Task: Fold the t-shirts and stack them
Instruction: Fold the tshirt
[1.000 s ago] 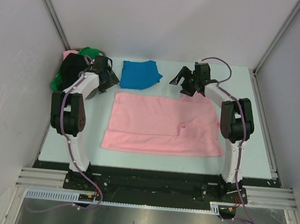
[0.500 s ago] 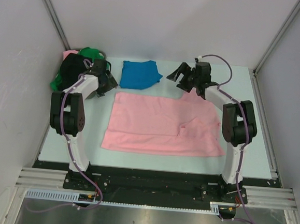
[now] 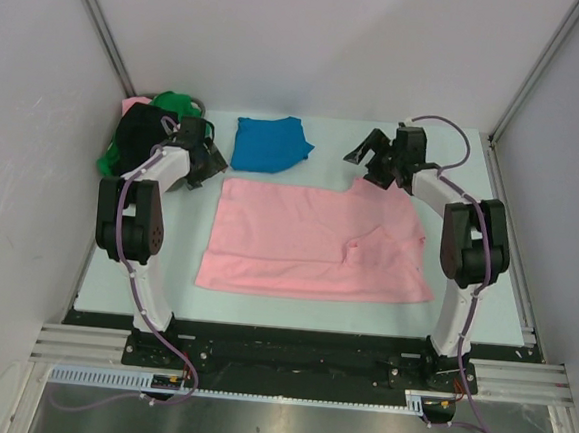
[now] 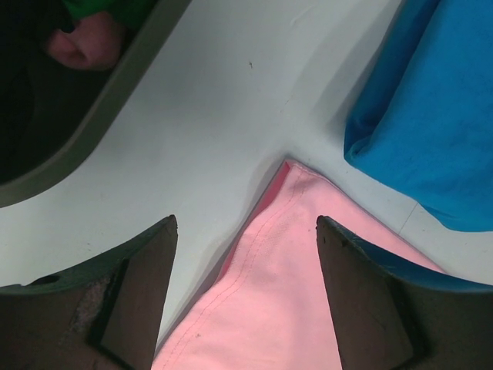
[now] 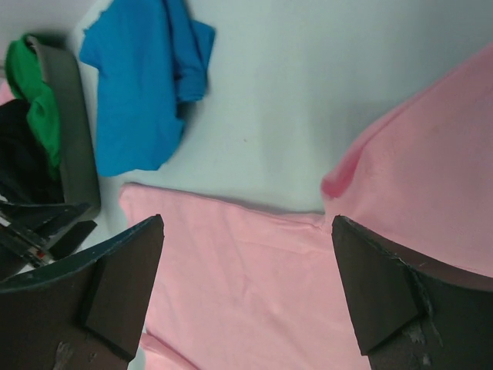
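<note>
We see the pink t-shirt (image 3: 313,240) spread flat mid-worktop, its far left corner between the parted jaws of our left gripper (image 4: 245,223), right gripper (image 5: 246,223) gaping above its far right edge, blue t-shirt (image 3: 268,142) by the far edge.

Left tool (image 4: 245,221) spread wide; right tool (image 5: 246,221) likewise.

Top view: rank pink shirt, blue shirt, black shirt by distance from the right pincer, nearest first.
1. pink shirt: its back-right sleeve lies right by the right pincer.
2. blue shirt: to the pincer's left, back middle of the table.
3. black shirt: far left, back corner.
</note>
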`<control>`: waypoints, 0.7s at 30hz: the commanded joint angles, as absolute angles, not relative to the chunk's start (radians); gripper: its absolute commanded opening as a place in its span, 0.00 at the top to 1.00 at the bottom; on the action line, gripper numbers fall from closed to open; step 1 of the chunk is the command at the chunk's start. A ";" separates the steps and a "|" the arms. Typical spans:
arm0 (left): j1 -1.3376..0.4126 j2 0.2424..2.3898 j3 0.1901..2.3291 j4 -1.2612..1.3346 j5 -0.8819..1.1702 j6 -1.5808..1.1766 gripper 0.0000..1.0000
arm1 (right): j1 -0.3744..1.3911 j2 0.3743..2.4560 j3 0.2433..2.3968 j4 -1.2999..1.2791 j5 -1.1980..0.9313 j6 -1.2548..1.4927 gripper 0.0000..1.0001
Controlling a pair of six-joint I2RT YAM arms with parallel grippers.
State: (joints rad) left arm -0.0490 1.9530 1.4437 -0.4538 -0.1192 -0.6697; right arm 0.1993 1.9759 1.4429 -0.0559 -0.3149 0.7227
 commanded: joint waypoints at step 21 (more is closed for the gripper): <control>-0.037 1.939 1.447 -0.408 -0.100 -0.640 0.22 | 0.222 2.235 1.468 0.186 -0.373 0.804 0.05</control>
State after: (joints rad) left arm -0.0429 1.9530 1.4418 -0.4370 -0.1093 -0.6670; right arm 0.2157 2.1853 1.4418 0.1432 -0.3611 0.7982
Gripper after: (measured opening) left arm 0.777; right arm 0.951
